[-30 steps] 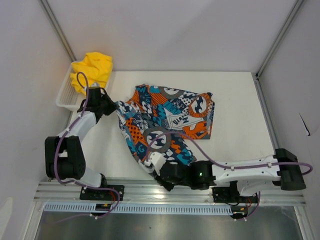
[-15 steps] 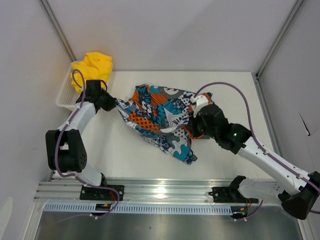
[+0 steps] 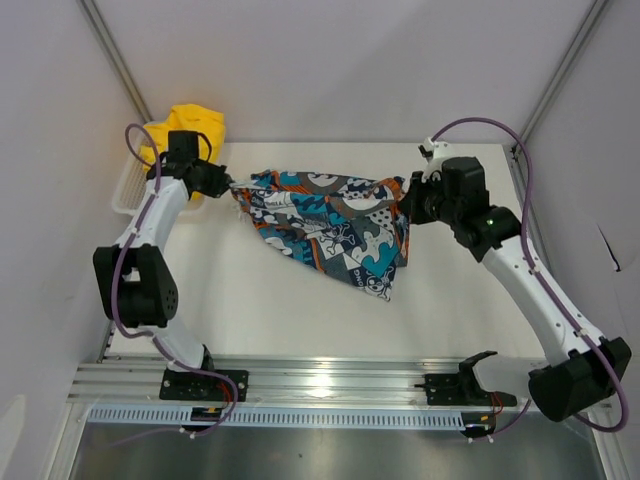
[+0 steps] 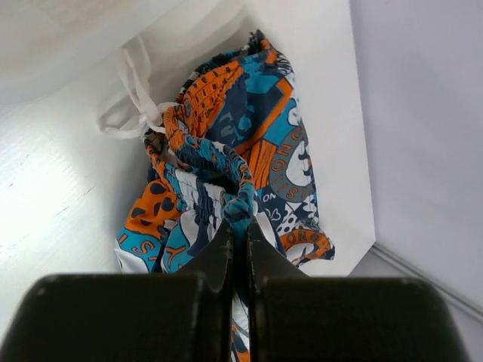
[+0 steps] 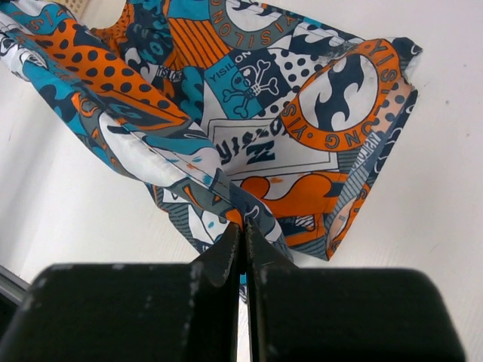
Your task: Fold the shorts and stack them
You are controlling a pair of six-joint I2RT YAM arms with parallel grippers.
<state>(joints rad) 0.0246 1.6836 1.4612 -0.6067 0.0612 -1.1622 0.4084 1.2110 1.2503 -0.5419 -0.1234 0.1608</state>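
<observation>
Shorts with busy blue, orange, black and white print [image 3: 330, 225]: soft cloth, stretched across the upper centre of the top view between the two hands, with a loose fold sagging toward the white surface [image 3: 470, 300]. Left hand [image 3: 228, 185], upper left of frame, is pinched tight on one end of the cloth. Right hand [image 3: 405, 203], right of centre, is clamped on the opposite end. Plain bright yellow cloth shorts [image 3: 190, 130] are heaped in the white plastic mesh basket [image 3: 125, 195] at the upper left edge.

Left wrist view only: fingertips [image 4: 220, 253] are closed on a gathered, ruched edge of the print. A white cord loop [image 4: 134, 90] lies at the upper left of the bundle; it cannot be made out from above.

Right wrist view only: fingertips [image 5: 226, 253] are closed on a seamed fold. The rest of the garment spreads away toward the top of the frame.

Writing, readable in this view alone:
- "YISILON" on the orange ring [image 5: 351, 94] and on a blue patch.
- A skull-and-crossbones motif [image 5: 256, 81] sits nearby.
- Stylised letters on the white panel [image 5: 253, 147] are not legible.
</observation>
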